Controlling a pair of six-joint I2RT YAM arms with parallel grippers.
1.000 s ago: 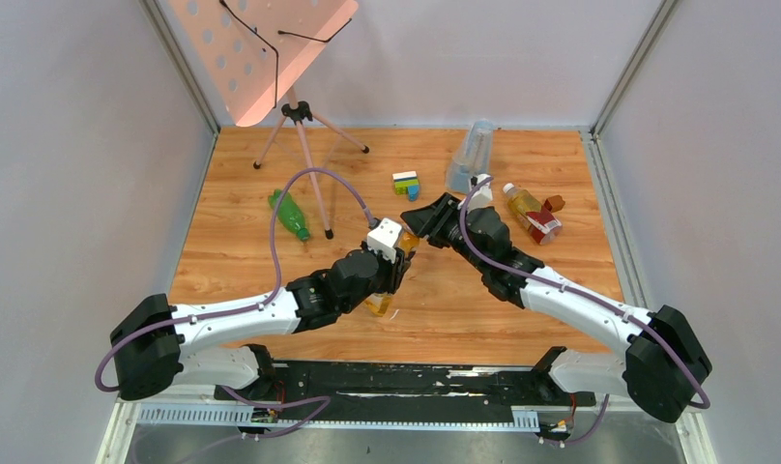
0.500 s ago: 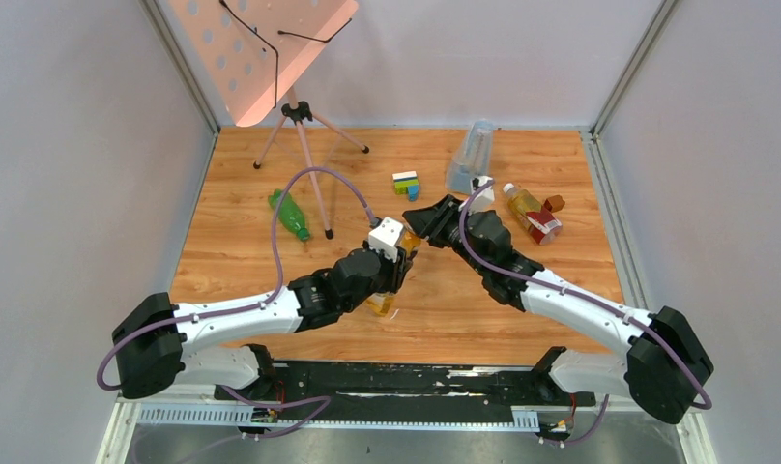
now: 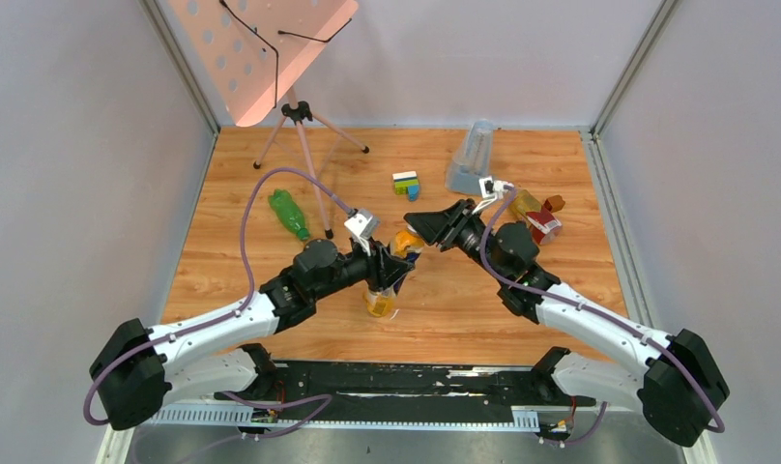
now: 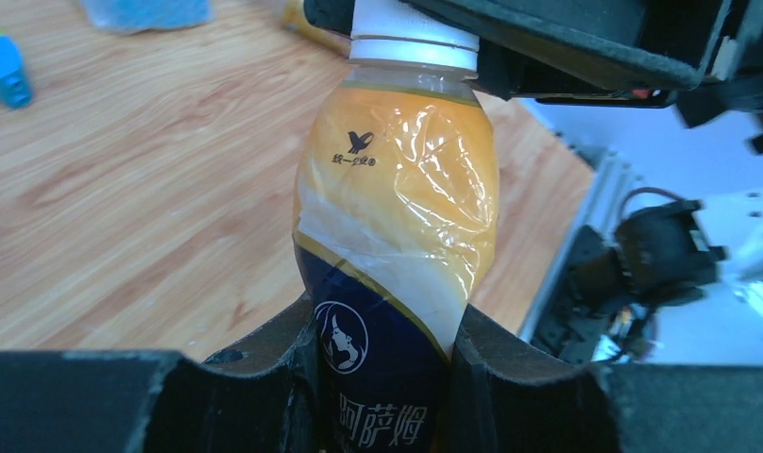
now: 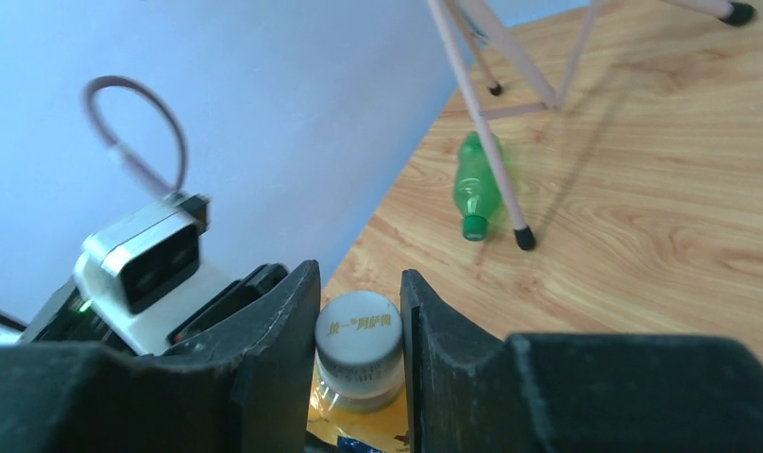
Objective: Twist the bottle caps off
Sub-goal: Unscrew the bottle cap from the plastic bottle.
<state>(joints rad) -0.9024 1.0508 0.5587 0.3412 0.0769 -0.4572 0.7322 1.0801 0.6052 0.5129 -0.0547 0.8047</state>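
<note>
Over the wooden counter [image 3: 232, 193], the left tool [image 4: 382, 349] is clamping the amber yellow-labelled plastic bottle [image 4: 397, 217]; the right tool [image 5: 359, 302], just narrowed, is pinching its white screw cap [image 5: 359, 332], ready to twist.

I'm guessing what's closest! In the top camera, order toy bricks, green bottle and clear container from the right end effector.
1. Toy bricks, just beyond the right end effector.
2. Clear container, back right.
3. Green bottle, far left.

Both arms stretch inward, elbows bent, wrists converging at centre. The left tool [image 3: 387, 275] is clamped round the lower body of an upright bottle [image 4: 397, 236]. The right tool [image 3: 418, 230], slanting in from the right, pinches its cap [image 5: 359, 330].
</note>
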